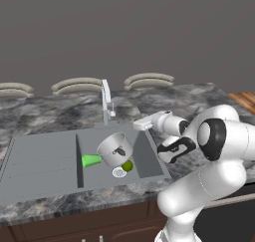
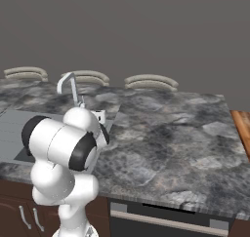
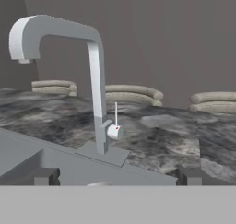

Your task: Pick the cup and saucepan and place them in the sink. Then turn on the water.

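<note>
The grey sink (image 1: 45,159) is set into the marble counter. In its basin the silver saucepan (image 1: 115,149) leans tilted, and the green cup (image 1: 91,160) lies on its side just left of it. My gripper (image 1: 136,125) hovers over the basin's back right corner, pointing at the faucet (image 1: 106,102). In the hand view the faucet (image 3: 96,98) stands straight ahead with its small side handle (image 3: 114,132) between and beyond my dark fingertips (image 3: 46,176). The gripper (image 3: 117,177) is open and holds nothing. From the right base view my arm hides most of the sink (image 2: 14,126).
A small yellow-green ball (image 1: 127,166) rests by the round drain (image 1: 119,172) under the saucepan. The flat drainboard (image 1: 40,159) lies left of the basin. Pale curved chair backs (image 1: 148,79) line the counter's far edge. Marble counter (image 2: 171,133) stretches to the right.
</note>
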